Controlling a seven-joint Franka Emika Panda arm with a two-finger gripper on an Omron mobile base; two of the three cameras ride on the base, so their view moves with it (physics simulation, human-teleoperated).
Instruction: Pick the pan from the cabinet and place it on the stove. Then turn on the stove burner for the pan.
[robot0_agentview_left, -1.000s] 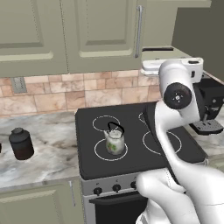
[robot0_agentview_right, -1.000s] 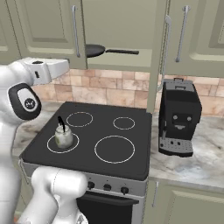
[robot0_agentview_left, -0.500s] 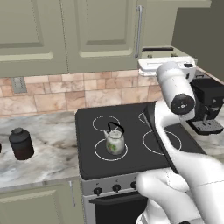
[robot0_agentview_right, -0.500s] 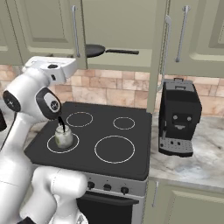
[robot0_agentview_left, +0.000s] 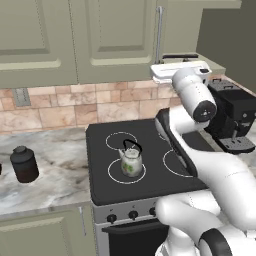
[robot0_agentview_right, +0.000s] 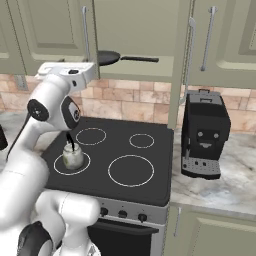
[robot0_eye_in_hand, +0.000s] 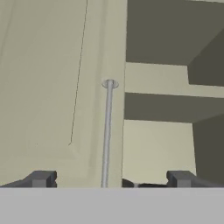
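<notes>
My gripper (robot0_eye_in_hand: 109, 179) stands spread to its widest, nothing in it, raised to the foot of the open cabinet (robot0_agentview_right: 140, 30). The pan (robot0_agentview_right: 107, 57) sits on the bottom shelf, handle running off to my right. I judge it rigid, fairly heavy, lopsided; its slim handle looks the best hold, gripped close to the bowl to curb tipping. Tight edges: the closed door's silver bar handle (robot0_eye_in_hand: 106, 135) right ahead, the open door's edge (robot0_agentview_right: 182, 60) at right. Below, the kettle (robot0_agentview_right: 73, 156) occupies one ring; the widest ring (robot0_agentview_right: 131, 170) lies bare on the stove (robot0_agentview_right: 150, 187).

The pan (robot0_agentview_right: 109, 57) sits in the cabinet (robot0_agentview_right: 145, 30) above the stove (robot0_agentview_right: 120, 160).
</notes>
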